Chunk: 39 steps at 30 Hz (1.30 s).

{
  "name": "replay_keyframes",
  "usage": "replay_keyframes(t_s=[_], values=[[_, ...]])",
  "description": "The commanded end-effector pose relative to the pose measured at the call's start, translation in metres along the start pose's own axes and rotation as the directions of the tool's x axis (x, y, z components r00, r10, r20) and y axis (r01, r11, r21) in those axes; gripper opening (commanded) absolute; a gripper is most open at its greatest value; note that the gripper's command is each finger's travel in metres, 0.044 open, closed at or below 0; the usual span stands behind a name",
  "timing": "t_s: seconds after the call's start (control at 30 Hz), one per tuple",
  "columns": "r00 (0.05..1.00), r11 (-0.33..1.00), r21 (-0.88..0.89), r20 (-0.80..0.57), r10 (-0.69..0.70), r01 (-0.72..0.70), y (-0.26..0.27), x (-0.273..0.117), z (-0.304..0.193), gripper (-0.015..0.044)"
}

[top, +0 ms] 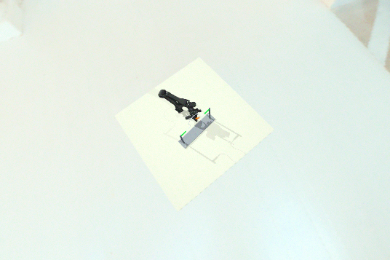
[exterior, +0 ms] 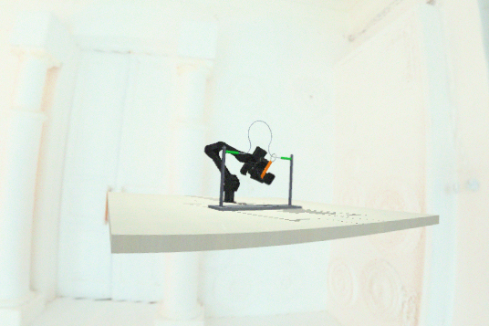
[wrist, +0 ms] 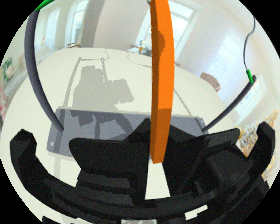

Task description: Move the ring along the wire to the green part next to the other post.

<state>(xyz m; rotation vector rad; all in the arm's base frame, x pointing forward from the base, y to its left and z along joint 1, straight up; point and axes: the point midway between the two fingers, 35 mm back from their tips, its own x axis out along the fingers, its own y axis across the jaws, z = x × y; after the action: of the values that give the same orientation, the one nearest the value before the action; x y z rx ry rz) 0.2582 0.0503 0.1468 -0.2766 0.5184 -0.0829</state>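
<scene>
The gripper [top: 196, 118] [exterior: 265, 172] [wrist: 154, 142] is shut on the orange handle [exterior: 267, 168] [wrist: 162, 75], which slants up to the ring in the exterior view. The thin ring [exterior: 275, 155] is small there, at the foot of the wire's tall arch, just left of the right green part [exterior: 286, 158]. The wire appears to pass through it; whether they touch cannot be told. The ring is out of the wrist view. The other green part [top: 183, 133] [exterior: 232, 152] is at the far post. The thin grey wire [exterior: 259, 120] arches above the gripper.
The near post [top: 209, 113] [exterior: 291, 183] [wrist: 31, 60] and far post [top: 182, 140] [exterior: 222, 178] [wrist: 231, 103] rise from a grey base [top: 193, 136] [exterior: 255, 208] [wrist: 56, 142] on the pale table [top: 178, 189] [exterior: 160, 224]. The arm stands behind the wire in the exterior view.
</scene>
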Motion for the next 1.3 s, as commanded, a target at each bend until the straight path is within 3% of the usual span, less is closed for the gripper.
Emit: replay_keyframes(t_s=[0.0,0.47,1.27], values=[[0.999,0.997,0.062,0.0,0.041,-0.041,0.012,-0.003,0.004,-0.015],[0.994,0.979,0.171,-0.005,0.111,-0.108,0.039,-0.009,0.008,-0.015],[0.992,0.972,0.2,-0.001,0.128,-0.125,0.066,-0.016,0.013,-0.015]])
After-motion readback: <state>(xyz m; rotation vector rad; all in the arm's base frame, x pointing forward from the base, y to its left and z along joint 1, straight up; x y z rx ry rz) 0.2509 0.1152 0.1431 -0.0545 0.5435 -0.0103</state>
